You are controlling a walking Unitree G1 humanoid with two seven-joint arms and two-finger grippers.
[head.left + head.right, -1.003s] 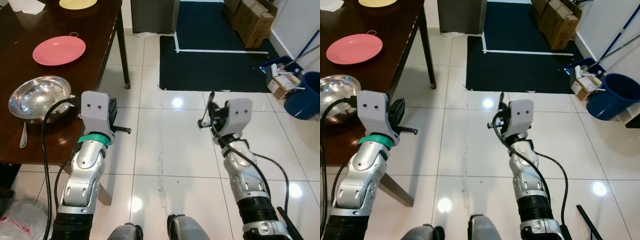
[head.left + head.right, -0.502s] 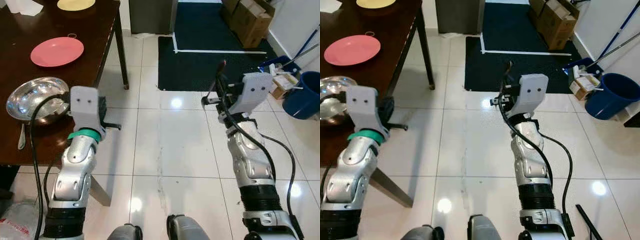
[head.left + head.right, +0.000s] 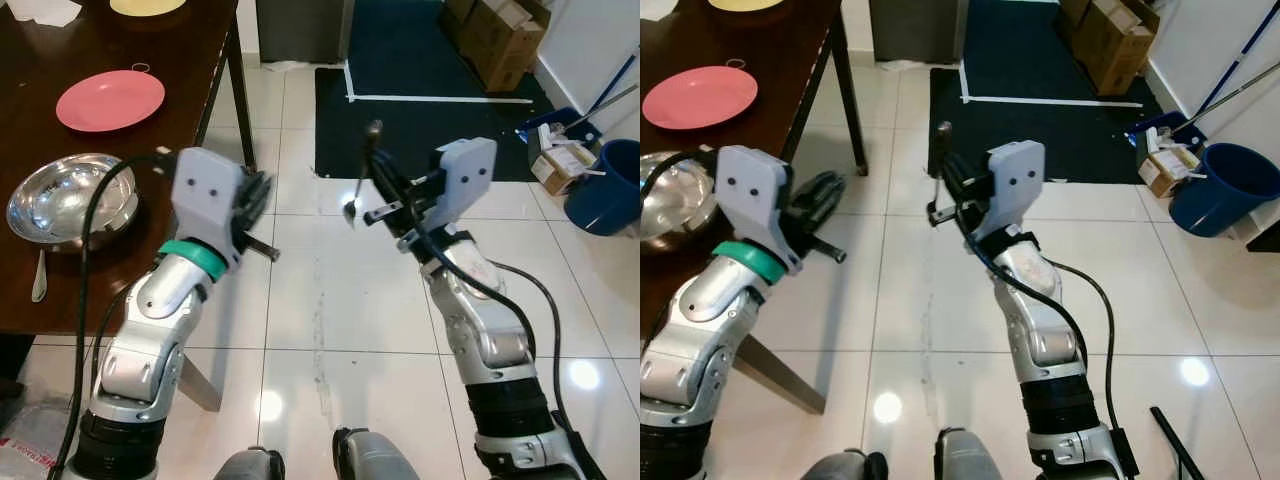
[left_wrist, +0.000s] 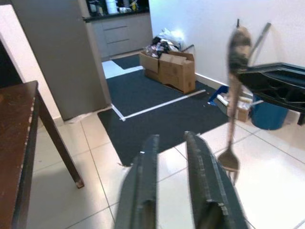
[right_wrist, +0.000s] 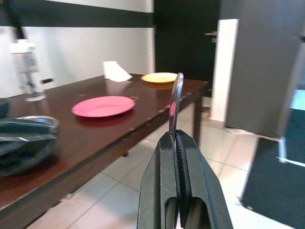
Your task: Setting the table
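Bright, even indoor light; ceiling lamps glare off the tiles (image 3: 352,205) at 12 and 6 o'clock. The fork (image 4: 232,100) is motion-blurred.

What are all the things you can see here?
Table: one, dark brown wood, on the robot's left.
Pink plate: one, on the table.
Yellow plate: one, at the table's far end.
Metal bowl: one, silver, near the table's front edge.
Spoon: one, pale, on the table in front of the bowl.
Fork: one, silver, held over the tiled floor.
Rug: one, dark, with white tape lines, on the floor ahead.
Cardboard boxes: a few, brown, by the far wall.
Bucket: one, blue, far right.
Left gripper: black fingers slightly apart, holding nothing.
Right gripper: black fingers shut on the fork.
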